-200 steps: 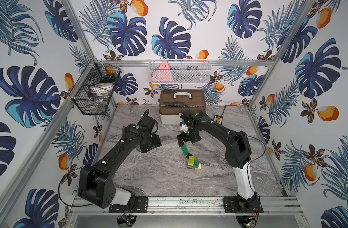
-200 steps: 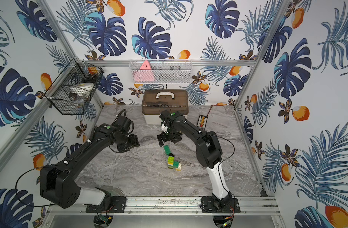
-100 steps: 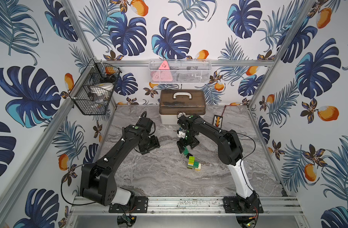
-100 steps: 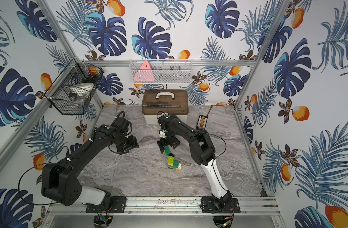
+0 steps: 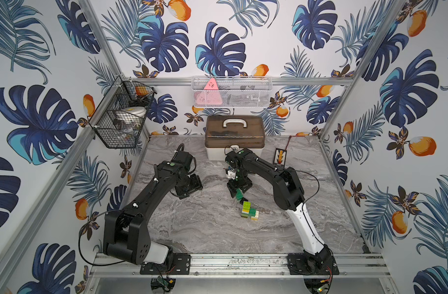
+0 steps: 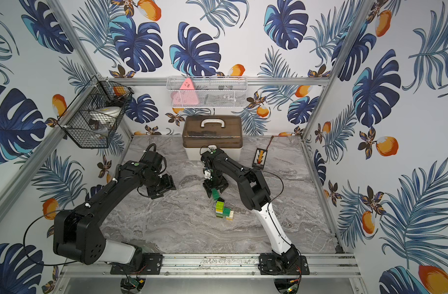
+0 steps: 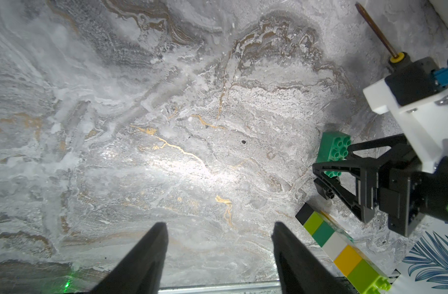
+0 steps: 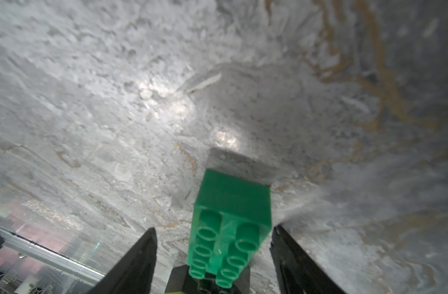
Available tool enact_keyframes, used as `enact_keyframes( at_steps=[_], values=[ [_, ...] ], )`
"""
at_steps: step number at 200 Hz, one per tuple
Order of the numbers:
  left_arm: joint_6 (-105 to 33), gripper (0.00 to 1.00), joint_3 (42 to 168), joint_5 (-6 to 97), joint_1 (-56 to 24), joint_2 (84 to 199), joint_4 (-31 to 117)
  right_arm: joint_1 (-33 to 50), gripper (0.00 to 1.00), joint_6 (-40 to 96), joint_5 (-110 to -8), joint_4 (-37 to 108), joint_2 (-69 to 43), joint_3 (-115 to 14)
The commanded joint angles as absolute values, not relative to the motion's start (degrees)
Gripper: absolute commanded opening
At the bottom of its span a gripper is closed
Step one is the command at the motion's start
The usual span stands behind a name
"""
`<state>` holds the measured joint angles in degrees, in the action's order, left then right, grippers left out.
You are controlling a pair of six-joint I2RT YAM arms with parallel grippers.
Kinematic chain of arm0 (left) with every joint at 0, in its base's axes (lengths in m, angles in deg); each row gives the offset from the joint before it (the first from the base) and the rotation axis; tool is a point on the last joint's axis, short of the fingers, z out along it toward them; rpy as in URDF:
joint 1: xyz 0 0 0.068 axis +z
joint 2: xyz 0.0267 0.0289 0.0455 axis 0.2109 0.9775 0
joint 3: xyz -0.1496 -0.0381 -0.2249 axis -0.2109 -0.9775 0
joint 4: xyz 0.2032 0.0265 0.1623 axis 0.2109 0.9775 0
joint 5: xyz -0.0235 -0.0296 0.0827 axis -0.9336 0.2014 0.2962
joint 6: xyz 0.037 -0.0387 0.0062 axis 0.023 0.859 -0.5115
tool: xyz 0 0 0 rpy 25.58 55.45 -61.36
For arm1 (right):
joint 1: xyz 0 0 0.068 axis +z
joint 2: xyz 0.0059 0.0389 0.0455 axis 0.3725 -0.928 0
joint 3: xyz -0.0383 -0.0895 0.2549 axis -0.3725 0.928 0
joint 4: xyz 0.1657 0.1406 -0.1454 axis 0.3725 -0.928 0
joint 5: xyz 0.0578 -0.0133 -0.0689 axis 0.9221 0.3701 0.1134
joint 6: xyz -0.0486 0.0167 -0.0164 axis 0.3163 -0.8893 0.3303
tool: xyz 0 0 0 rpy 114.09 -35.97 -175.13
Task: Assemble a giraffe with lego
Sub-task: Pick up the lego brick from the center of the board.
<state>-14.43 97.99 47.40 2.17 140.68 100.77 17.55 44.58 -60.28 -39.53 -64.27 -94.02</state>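
Right tool (image 8: 213, 227) astride green brick (image 8: 233, 201)

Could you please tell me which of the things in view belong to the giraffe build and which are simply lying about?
Part of the job:
- half-built giraffe
- dark green brick
- black brick

Just lying about:
- screwdriver
- lidded storage box
- black wire basket
- white mesh basket
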Motion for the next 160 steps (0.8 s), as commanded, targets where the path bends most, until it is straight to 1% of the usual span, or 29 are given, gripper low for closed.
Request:
enact_keyframes(
  at_steps=[1, 10, 18, 40, 57, 72, 84, 102, 131, 160],
  values=[
    [-15.98, 0.7, 98.09, 47.95, 3.01, 140.81, 101.8, 17.99, 0.68, 45.41, -62.25, -40.39, -64.4, -92.7],
    [-15.99, 0.7, 98.2, 47.79, 3.36, 140.86, 101.8, 17.95, 0.67, 45.46, -62.7, -40.13, -64.25, -92.11],
    [-16.05, 0.71, 98.35, 47.69, 3.55, 140.87, 101.83, 17.96, 0.64, 45.46, -63.05, -40.03, -64.25, -91.81],
    [-16.09, 0.7, 98.87, 47.6, 3.91, 141.11, 101.95, 18.03, 0.53, 45.38, -64.25, -39.72, -64.08, -91.63],
    [-15.9, 0.7, 98.81, 47.13, 4.0, 141.21, 101.93, 18.03, 0.48, 45.17, -64.19, -38.75, -63.79, -91.25],
    [-15.58, 0.7, 98.18, 46.26, 4.0, 141.0, 101.61, 18.04, 0.47, 44.85, -63.73, -37.64, -63.55, -90.82],
    [-15.18, 0.69, 97.5, 45.55, 4.0, 140.65, 101.24, 18.12, 0.44, 44.71, -63.4, -36.2, -63.05, -89.93],
    [-14.96, 0.69, 96.6, 45.07, 4.0, 140.22, 100.97, 18.54, 0.43, 45.11, -63.19, -33.47, -62.0, -87.99],
    [-15.04, 0.69, 95.89, 44.75, 4.03, 139.67, 100.89, 18.82, 0.48, 45.53, -63.54, -30.68, -60.93, -85.57],
    [-14.73, 0.69, 95.39, 43.91, 4.05, 139.49, 100.27, 18.83, 0.48, 45.54, -63.77, -29.09, -60.61, -84.65]
  ],
)
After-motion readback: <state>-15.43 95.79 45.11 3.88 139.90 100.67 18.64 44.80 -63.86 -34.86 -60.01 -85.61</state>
